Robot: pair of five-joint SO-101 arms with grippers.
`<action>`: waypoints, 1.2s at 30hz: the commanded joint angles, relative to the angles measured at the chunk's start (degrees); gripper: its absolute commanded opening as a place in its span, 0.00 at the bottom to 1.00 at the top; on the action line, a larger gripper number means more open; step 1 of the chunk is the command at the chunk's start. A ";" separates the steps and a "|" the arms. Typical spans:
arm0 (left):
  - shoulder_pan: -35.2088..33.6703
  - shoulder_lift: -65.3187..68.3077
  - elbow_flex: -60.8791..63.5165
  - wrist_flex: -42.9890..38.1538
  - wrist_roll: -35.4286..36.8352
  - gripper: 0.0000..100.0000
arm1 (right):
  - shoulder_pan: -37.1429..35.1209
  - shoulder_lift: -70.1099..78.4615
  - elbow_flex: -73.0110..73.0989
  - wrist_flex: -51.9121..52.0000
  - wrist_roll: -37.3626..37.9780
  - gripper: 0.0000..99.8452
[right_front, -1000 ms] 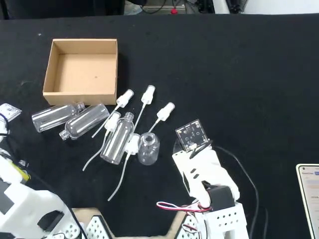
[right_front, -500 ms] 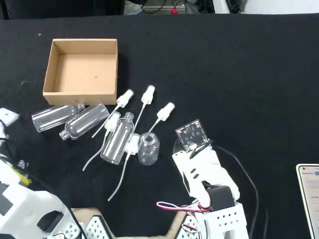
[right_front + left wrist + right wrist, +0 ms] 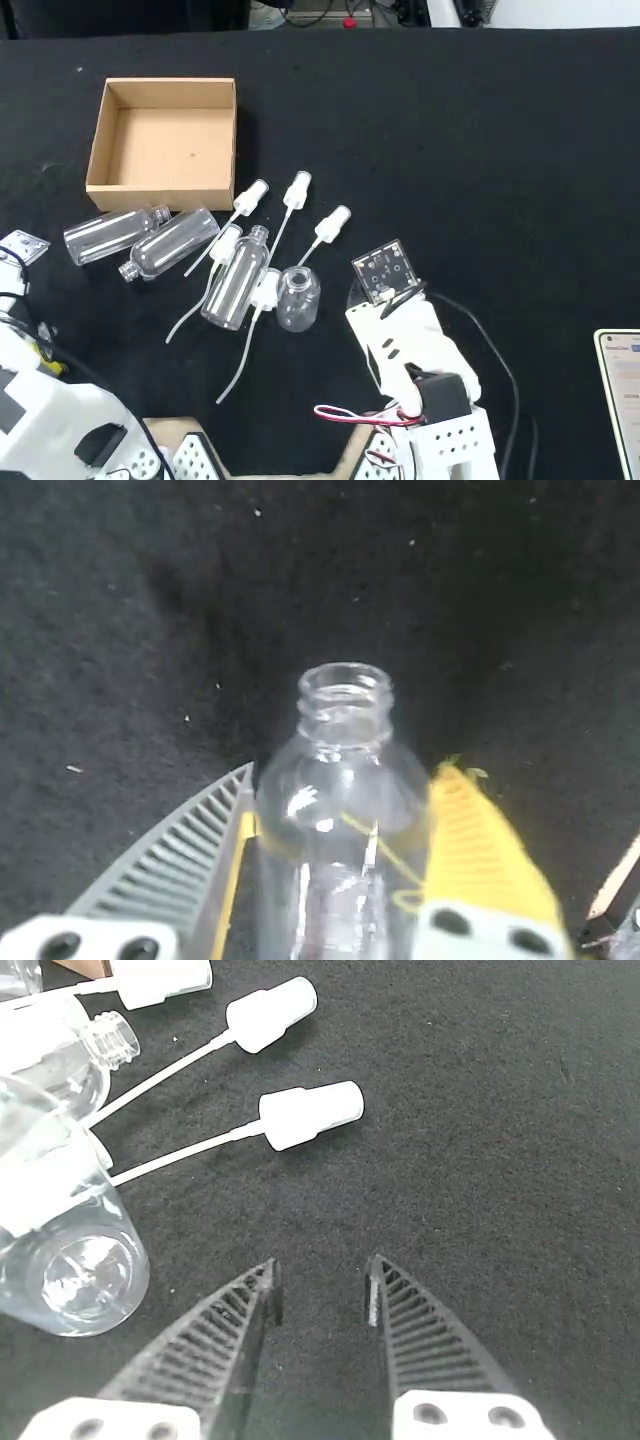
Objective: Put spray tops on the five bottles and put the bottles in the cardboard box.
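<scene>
While the right end effector (image 3: 322,1268) is released, the left end effector (image 3: 348,775) is clenched. A clear plastic bottle (image 3: 343,825) is grasped.

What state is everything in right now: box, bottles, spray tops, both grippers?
Left gripper: shut on held bottle.
Right gripper: open, empty.
Held bottle: uncapped, neck open.
Leftmost loose bottle: lying, uncapped.
Bottle beside it: lying, uncapped.
Middle bottle: lying, uncapped.
Rightmost loose bottle: uncapped.
Spray tops: five, all loose, none fitted.
Cardboard box: open, empty.
</scene>
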 commanded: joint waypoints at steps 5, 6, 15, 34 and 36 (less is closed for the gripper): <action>2.95 -10.90 -0.22 9.32 -6.77 0.03 | -0.53 -5.49 -0.48 0.18 0.44 0.15; 3.82 -13.27 -0.04 10.99 -6.24 0.03 | -0.53 -5.49 -0.48 0.18 0.44 0.15; 17.54 -35.78 7.96 10.29 24.97 0.03 | -0.53 -5.49 -0.48 0.26 0.44 0.15; 34.24 -64.53 24.57 -0.70 70.59 0.03 | 7.56 -5.41 -13.41 2.55 0.00 0.15; 36.00 -66.37 25.98 -0.79 71.82 0.03 | 7.56 -4.97 -16.66 2.02 0.00 0.15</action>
